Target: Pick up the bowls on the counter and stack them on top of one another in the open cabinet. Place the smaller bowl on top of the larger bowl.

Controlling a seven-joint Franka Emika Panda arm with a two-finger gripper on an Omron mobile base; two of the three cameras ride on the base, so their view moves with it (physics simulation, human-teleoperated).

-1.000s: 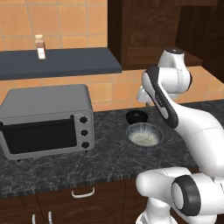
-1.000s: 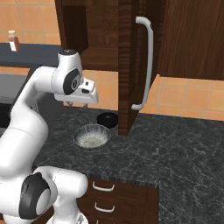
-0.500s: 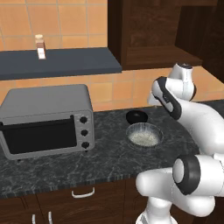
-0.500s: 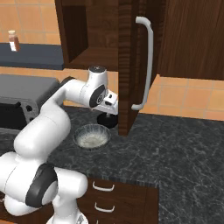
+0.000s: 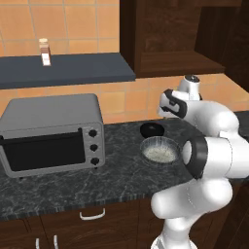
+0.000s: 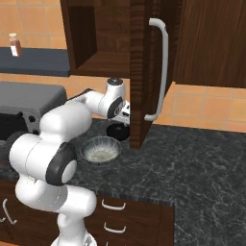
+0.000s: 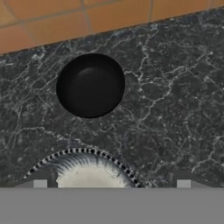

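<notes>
I see open counter (image 7: 175, 113) around the 2 bowls; the cabinet door (image 6: 144, 72) probably crowds their right side.

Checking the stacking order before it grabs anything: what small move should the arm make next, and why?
Probably lower the open gripper onto the smaller bowl. Both bowls sit apart on the counter, the smaller bowl farther back, and it must end up on top of the larger one in the open cabinet.
</notes>
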